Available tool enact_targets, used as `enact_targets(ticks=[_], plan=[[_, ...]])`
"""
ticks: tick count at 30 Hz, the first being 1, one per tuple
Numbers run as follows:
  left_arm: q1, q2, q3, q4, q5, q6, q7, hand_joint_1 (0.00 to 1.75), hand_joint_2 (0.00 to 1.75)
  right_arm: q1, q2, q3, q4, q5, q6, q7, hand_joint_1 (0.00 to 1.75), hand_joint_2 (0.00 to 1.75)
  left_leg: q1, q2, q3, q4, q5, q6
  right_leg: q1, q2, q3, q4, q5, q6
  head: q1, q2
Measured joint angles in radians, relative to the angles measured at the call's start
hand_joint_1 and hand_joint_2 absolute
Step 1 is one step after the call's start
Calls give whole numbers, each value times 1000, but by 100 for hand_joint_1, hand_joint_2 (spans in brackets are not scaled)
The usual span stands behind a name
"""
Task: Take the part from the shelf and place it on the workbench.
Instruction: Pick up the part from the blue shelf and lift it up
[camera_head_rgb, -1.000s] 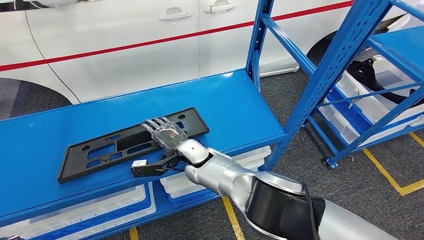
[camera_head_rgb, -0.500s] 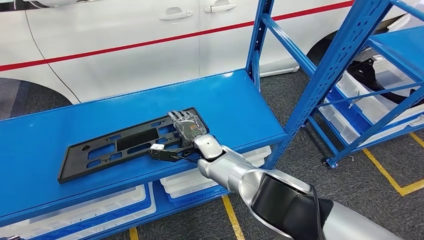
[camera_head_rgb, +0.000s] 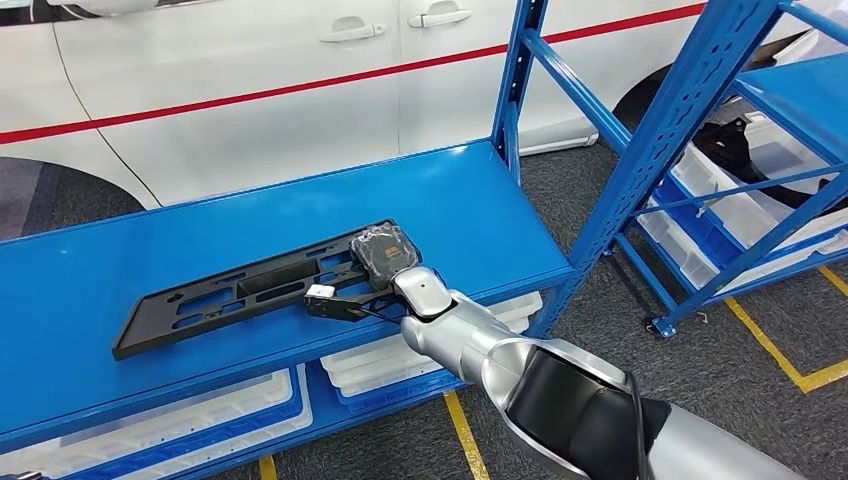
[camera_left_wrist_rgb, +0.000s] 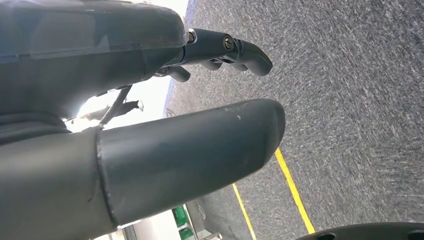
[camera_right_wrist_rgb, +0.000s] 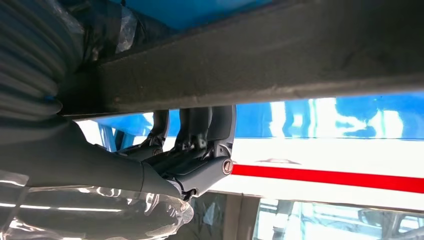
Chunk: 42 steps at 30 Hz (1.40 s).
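The part (camera_head_rgb: 230, 297), a long flat black plastic plate with several cut-outs, lies across the blue shelf (camera_head_rgb: 100, 260). My right hand (camera_head_rgb: 385, 255) grips its right end, fingers curled over the far edge. That end looks slightly raised off the surface. In the right wrist view the part (camera_right_wrist_rgb: 280, 60) crosses as a dark bar, and my fingers (camera_right_wrist_rgb: 200, 130) wrap around it. My left hand (camera_left_wrist_rgb: 150, 125) hangs over the grey floor with thumb and fingers apart, holding nothing.
A white car with a red stripe (camera_head_rgb: 250, 95) stands close behind the shelf. White bins (camera_head_rgb: 380, 365) sit on the level below it. A blue shelf rack (camera_head_rgb: 690, 110) with more bins (camera_head_rgb: 740, 200) stands to the right. Yellow lines (camera_head_rgb: 790, 370) mark the floor.
My right hand slid right along the part to its right end and curled its fingers over the edge. The part shifted slightly and its right end lifted.
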Motion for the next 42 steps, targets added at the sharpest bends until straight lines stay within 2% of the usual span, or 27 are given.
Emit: enact_targets(ticks=[19,23,34,42], plan=[[-1,0,0,0,0,0,-2,0,0,1,-1,-16,0,8,-2,-1,175,175,0,0,1,0,0,0,0,0,1,0,0,0,0,0],[-1,0,0,0,0,0,-2,0,175,2,-1,-22,0,11,-2,-4,175,175,0,0,1,0,0,0,0,0,1,0,0,0,0,0],[-2,0,1,0,18,-8,-16,0,175,6,-1,-41,0,22,-14,-29,175,175,0,0,1,0,0,0,0,0,1,0,0,0,0,0],[1,0,6,0,36,33,-19,0,175,34,-9,-88,-55,94,-210,-77,175,175,0,0,-2,0,0,0,0,0,-1,0,0,0,0,0]])
